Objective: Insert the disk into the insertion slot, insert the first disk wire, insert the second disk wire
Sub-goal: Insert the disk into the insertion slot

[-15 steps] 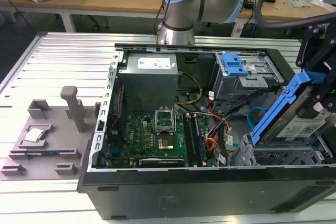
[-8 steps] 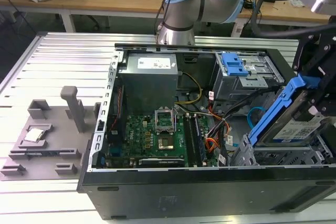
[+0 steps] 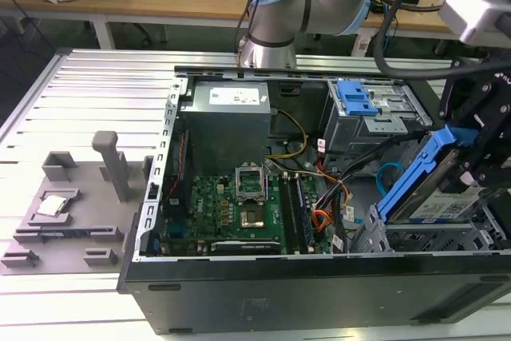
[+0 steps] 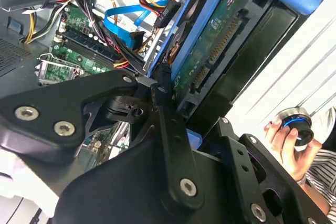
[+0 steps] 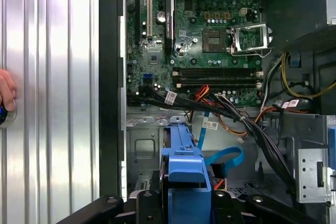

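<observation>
The gripper [image 5: 186, 199] is clamped on the disk [image 3: 435, 197]. In the first wrist view its black fingers [image 5: 149, 203] sit on either side of the bright blue carrier. In the exterior view the disk hangs tilted at the right end of the open computer case [image 3: 319, 293], with its upper end raised toward the arm and its lower end pointing down at the insertion slot [image 3: 423, 239], the grey perforated cage in the case's near right corner. The lower edge seems to be at the mouth of that cage, but I cannot tell whether it touches the metal. The second wrist view shows the drive's green circuit-board underside and its connector row facing the camera.

The second disk wire [image 4: 123, 17], a thin flat light-blue cable, curves in a loop just beside the disk, between it and the motherboard [image 3: 239, 209]. Its free end lies loose among a bundle of red, orange and black wires [image 3: 323, 217]. Behind the slot stands another grey cage with a blue clip [image 3: 355, 97] on top. A grey power supply [image 3: 227, 121] fills the far corner of the case.

On the exterior view's left, a grey fixture tray [image 3: 64, 213] rests on the ribbed metal table [image 3: 104, 101]. In the second wrist view a person's hand [image 4: 289, 142] holds a small round black object beside the case.
</observation>
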Robot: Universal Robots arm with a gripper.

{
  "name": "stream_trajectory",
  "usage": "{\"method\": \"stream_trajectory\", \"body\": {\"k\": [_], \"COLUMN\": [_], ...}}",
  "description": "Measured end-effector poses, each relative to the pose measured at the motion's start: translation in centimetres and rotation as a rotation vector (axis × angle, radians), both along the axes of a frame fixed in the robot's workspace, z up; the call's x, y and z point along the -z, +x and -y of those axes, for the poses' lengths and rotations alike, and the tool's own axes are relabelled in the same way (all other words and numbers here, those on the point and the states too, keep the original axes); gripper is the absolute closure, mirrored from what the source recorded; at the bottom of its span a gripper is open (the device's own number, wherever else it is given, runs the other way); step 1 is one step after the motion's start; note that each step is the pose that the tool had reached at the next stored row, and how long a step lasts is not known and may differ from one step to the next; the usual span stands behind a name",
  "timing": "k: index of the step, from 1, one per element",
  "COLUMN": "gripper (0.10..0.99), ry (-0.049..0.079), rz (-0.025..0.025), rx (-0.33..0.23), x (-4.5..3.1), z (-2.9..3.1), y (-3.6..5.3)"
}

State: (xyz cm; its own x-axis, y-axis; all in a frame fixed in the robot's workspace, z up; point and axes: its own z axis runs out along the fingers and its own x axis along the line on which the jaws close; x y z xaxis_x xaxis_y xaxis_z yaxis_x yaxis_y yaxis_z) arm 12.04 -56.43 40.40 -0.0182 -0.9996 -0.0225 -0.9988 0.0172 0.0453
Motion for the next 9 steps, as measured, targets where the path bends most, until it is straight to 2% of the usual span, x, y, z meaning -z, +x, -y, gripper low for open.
{"method": "stream_trajectory", "body": {"k": [2,5,9], "gripper": [0.725,0.725,0.725], "ry": [0.000,0.000,0.000], "rz": [-0.0001,-0.0002,-0.0002], "rx": [0.000,0.000,0.000], "x": [0.62,1.11,1.20], "z": [0.00,0.00,0.00], "y": [0.00,0.00,0.00]}}
